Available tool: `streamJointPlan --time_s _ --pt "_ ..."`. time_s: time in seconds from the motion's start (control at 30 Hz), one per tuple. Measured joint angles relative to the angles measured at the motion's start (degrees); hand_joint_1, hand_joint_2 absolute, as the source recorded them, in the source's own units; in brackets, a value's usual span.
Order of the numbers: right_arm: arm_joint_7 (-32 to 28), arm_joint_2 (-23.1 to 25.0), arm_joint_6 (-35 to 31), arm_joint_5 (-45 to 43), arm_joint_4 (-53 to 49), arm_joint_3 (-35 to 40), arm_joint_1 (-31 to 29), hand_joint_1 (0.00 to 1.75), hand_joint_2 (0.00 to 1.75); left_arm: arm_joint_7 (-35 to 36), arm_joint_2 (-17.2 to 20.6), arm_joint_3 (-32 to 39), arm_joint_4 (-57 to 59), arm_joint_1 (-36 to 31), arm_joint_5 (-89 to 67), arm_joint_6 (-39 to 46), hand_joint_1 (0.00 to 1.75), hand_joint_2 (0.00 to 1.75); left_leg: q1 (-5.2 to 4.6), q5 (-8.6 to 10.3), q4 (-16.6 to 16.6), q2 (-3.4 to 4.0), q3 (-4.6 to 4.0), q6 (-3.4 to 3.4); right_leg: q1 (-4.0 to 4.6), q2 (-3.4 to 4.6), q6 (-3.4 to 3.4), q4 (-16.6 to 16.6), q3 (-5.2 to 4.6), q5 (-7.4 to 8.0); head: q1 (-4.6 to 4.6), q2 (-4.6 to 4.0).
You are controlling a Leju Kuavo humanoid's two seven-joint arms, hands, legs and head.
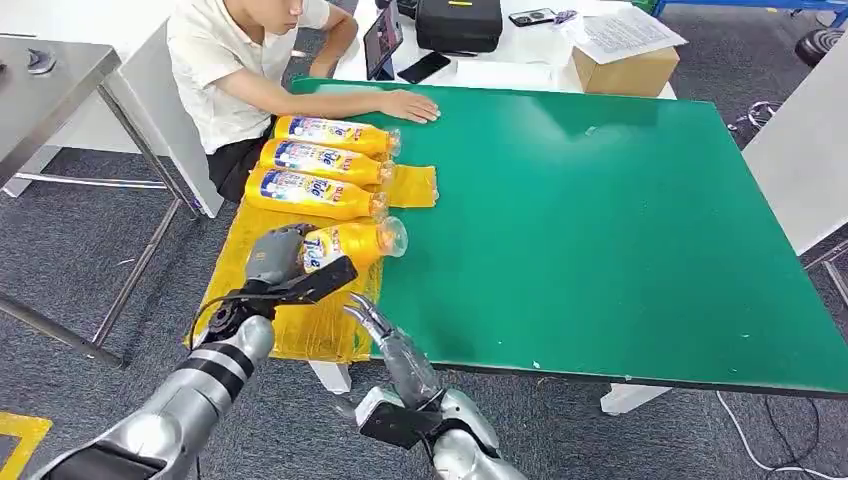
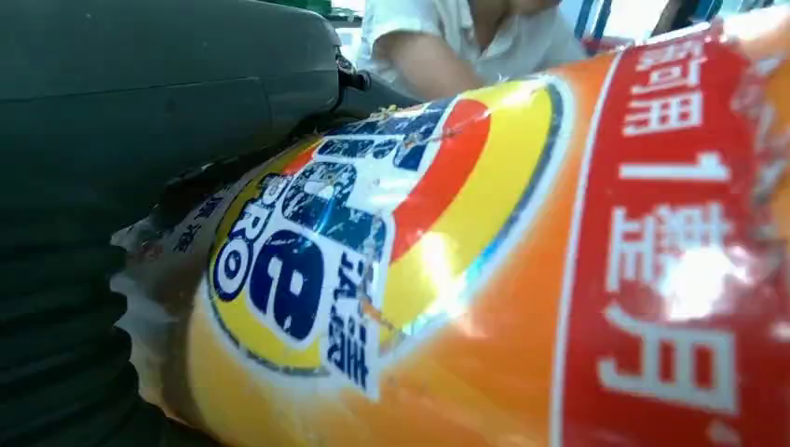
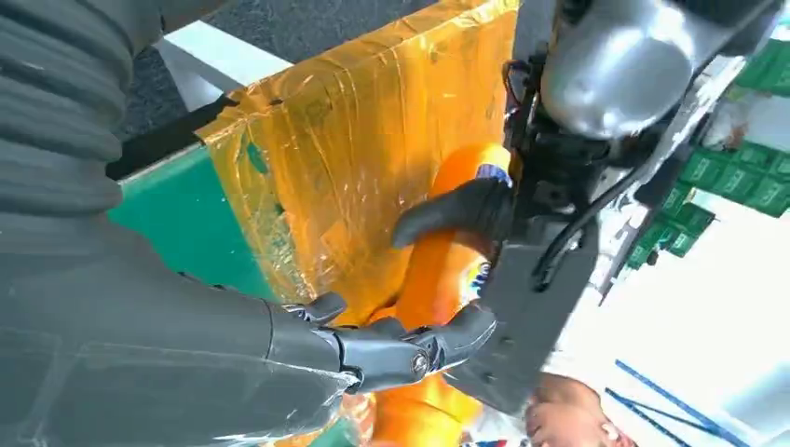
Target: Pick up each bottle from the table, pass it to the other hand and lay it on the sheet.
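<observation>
- Head view: nearest you is the right hand (image 1: 385, 335), fingers spread, empty, at the near edge of the green table (image 1: 620, 230). The left hand (image 1: 275, 262) grips the bottle (image 1: 350, 243) by its base over the yellow sheet (image 1: 300, 320); long axis across, cap to the right. Three more bottles (image 1: 325, 162) lie on the sheet beyond it.
- Left wrist view: you see the bottle's label (image 2: 373, 261) pressed against the hand.
- Right wrist view: the right hand's fingers (image 3: 410, 345) are apart, just beside the bottle (image 3: 447, 261).
</observation>
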Motion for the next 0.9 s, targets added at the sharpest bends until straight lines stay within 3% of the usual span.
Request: streamJointPlan --time_s 0.23,0.47,0.9 --pt "-0.2 0.2 0.5 0.0 -0.7 0.0 -0.2 0.0 1.75 1.9 0.3 0.0 5.7 -4.9 -1.5 -8.5 0.0 1.75 -0.01 0.0 0.0 -0.01 -0.01 0.0 0.0 0.0 0.0 0.0 0.0 0.0 0.0 0.0" --pt "-0.3 0.2 0.7 -0.2 -1.3 0.0 -0.2 0.0 1.75 1.4 0.3 0.0 7.7 -6.4 -1.1 -10.8 0.0 1.75 0.0 -0.01 0.0 -0.01 -0.01 0.0 0.0 0.0 0.0 0.0 0.0 0.0 0.0 0.0" --pt "-1.2 0.0 1.2 -0.8 -1.3 -0.2 -0.2 0.0 1.75 -7.2 0.3 -0.9 6.6 -6.4 0.9 -19.3 0.0 1.75 -0.01 0.0 0.0 -0.01 -0.01 0.0 0.0 0.0 0.0 0.0 0.0 0.0 0.0 0.0"
